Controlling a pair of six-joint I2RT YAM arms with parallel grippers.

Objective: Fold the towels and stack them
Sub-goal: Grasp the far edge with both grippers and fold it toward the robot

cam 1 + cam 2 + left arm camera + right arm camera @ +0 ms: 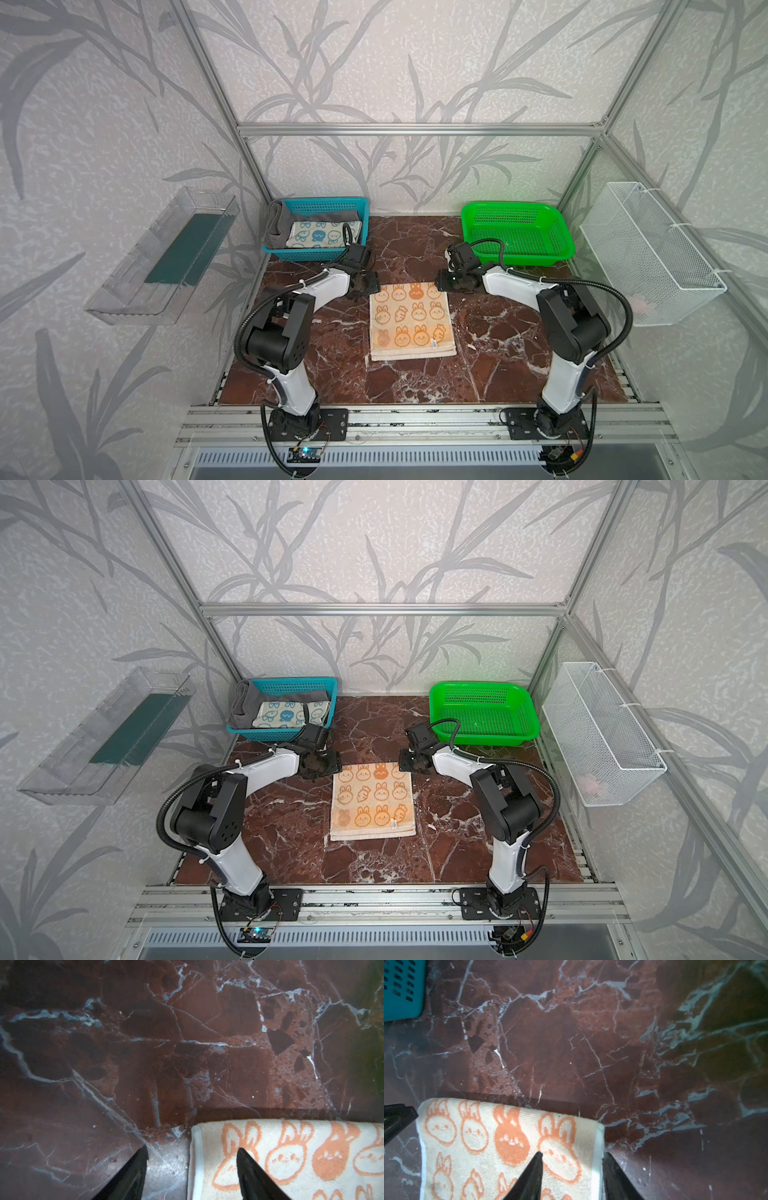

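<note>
Left end effector (192,1149) and right end effector (573,1154) flank orange towel (411,322).

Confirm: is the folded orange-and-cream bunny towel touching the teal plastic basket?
Apart. The right wrist view shows bare red marble tabletop between the orange-and-cream bunny towel and the teal plastic basket.
</note>
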